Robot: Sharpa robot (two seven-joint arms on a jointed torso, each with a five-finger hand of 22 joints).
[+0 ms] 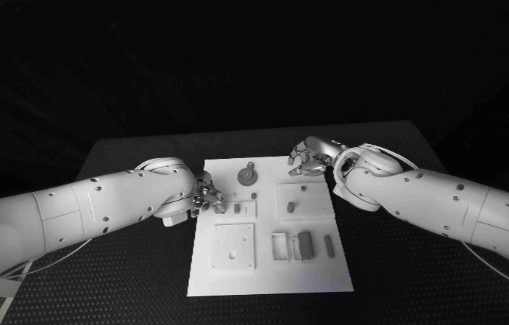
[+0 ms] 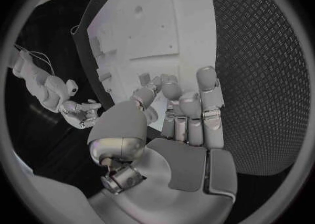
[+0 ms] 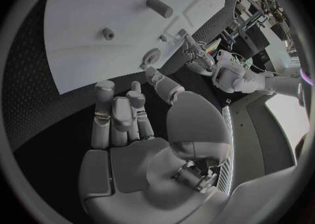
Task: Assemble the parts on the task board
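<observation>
Black table (image 1: pixel 127 156) | task board (image 1: pixel 271 277) | left hand (image 1: pixel 207 198) at its edge

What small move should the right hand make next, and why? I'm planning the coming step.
Probably lower the right hand onto the round grey disc part lying beside it on the white task board; its fingers are curled and seem to hold nothing.

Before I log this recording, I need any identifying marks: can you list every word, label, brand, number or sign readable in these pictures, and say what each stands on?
None can be read.
White task board: recesses and holes, no lettering visible.
Small grey parts, such as the round disc and the dark bar: no marks visible.
Left hand and right hand, silver: no brand or number legible.
Black textured table: no print.
</observation>
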